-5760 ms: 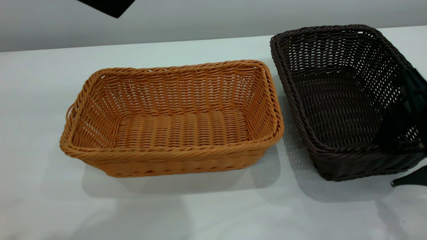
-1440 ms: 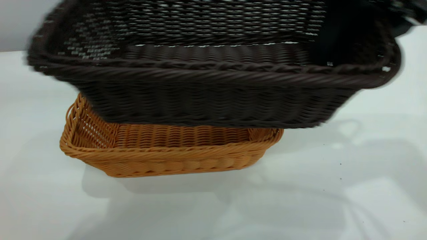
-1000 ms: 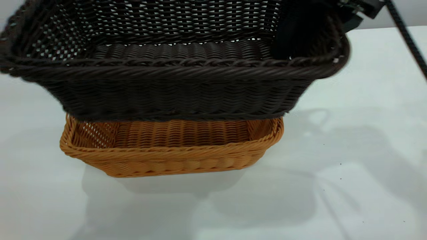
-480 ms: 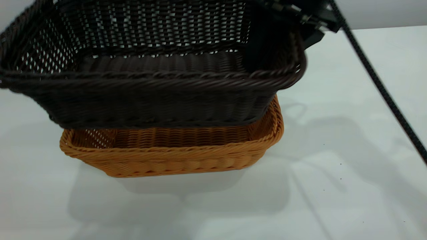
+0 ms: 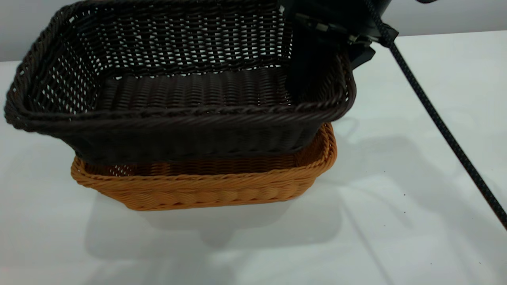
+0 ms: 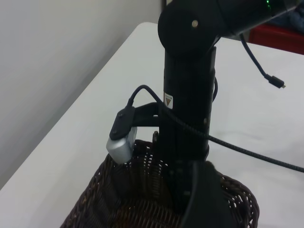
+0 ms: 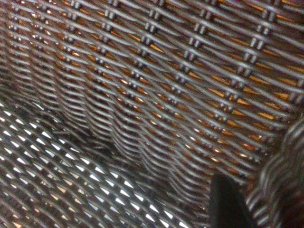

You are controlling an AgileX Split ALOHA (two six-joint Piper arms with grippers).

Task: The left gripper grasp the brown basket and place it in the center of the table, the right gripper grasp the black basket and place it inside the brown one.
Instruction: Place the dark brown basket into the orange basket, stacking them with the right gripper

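Gripping the right-hand short wall of the black basket (image 5: 186, 95), the right gripper (image 5: 317, 63) has one finger down inside the weave and the rest of its body outside the rim, near the table's far edge; the jaws are closed on that wall. The black basket hangs tilted, its bottom just entering the brown basket (image 5: 206, 186), which sits on the table (image 5: 416, 166) about midway between the left and right edges.

Half a second ago the dark basket was higher; it has since dropped, and both its ends still overhang the brown basket's rim. That suggests the nesting step is nearly done, needing a little more lowering and levelling before letting go.

The right wrist view shows only dark wicker with orange glowing through the gaps, plus one finger (image 7: 223, 204) at the edge. Of the left gripper only a dark, blurred finger is seen; its wrist camera looks from well apart at the right arm (image 6: 190, 95) standing over the black basket. A braided cable (image 5: 435, 118) trails toward the table's right edge. Contact between the two baskets' floors is hidden.
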